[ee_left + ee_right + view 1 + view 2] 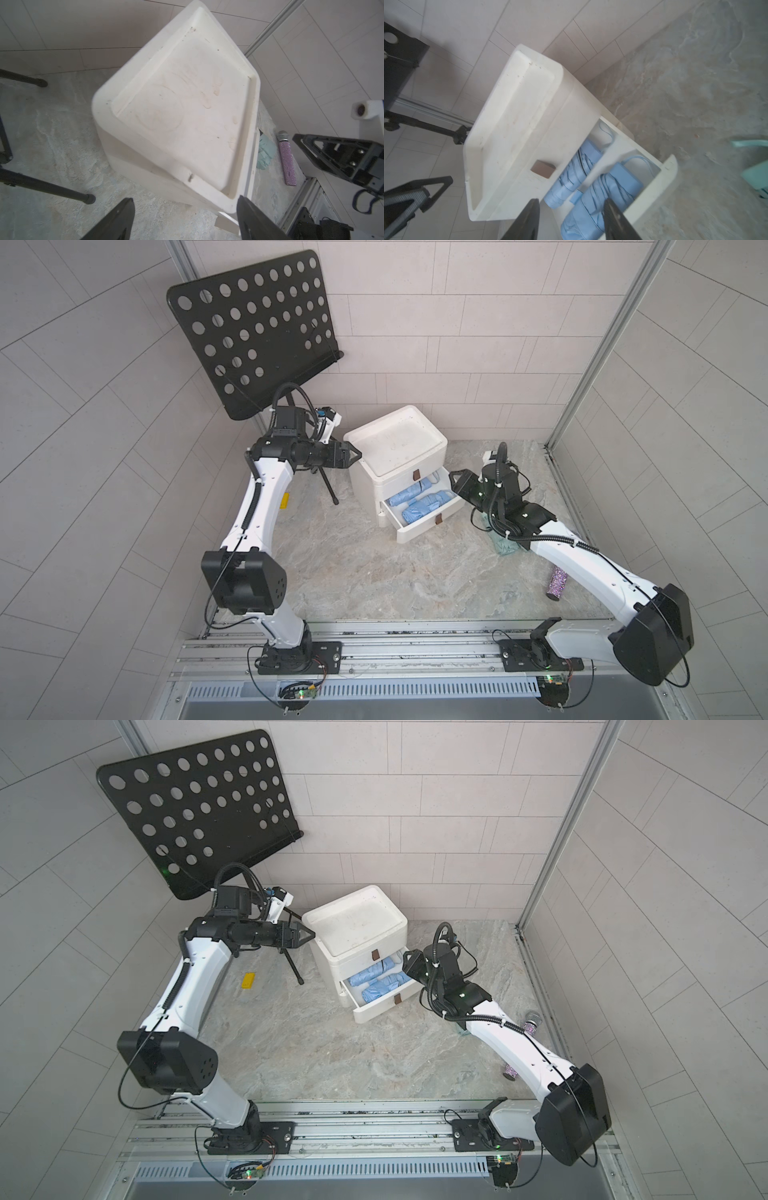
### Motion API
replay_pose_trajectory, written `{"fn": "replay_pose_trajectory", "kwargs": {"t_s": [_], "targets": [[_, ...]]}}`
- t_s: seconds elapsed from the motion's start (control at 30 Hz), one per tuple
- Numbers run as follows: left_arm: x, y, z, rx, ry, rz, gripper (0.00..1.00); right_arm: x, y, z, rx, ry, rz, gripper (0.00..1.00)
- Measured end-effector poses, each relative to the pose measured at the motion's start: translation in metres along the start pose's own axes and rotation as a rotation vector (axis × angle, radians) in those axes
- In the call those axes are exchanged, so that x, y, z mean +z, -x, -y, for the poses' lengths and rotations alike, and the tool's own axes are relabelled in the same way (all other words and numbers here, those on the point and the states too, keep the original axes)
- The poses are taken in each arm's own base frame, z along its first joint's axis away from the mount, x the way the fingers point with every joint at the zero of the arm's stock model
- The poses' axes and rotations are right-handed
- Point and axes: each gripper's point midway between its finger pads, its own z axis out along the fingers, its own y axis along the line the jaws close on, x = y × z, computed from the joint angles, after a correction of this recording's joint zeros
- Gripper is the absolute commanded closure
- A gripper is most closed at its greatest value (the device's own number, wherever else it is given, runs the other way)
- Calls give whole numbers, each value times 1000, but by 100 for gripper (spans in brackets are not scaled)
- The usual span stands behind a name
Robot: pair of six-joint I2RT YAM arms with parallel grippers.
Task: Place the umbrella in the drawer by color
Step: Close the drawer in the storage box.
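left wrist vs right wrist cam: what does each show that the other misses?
Left wrist only: the purple glitter microphone, lying flat beside the mint-green umbrella. Right wrist only: the open drawer, holding a blue umbrella partly under the white cabinet and a second blue umbrella nearer the drawer front. Both: the cabinet's tray top, part of the mint-green umbrella, and the music stand legs.
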Motion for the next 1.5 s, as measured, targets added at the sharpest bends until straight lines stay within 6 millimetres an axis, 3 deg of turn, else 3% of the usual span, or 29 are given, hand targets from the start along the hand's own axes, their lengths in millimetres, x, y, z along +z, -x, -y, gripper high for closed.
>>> {"fn": "replay_pose_trajectory", "kwargs": {"t_s": [0.2,0.53,0.7,0.87,1.03,1.17,1.5], "targets": [[15,21,-30,47,106,39,10,-18,-32,41,-111,-77,-72,52],[56,66,-52,103,64,111,9,-25,-54,65,-193,-108,-119,47],[82,76,-49,168,3,100,16,-8,-77,78,-191,-106,-167,53],[101,72,-38,238,-64,61,32,17,-99,85,-156,-80,-205,61],[103,67,-26,310,-97,34,49,39,-106,75,-102,-8,-202,66],[105,66,-28,360,-82,24,61,50,-110,70,-68,29,-202,66],[104,69,-38,409,-55,25,64,67,-111,71,-41,28,-202,68]]}}
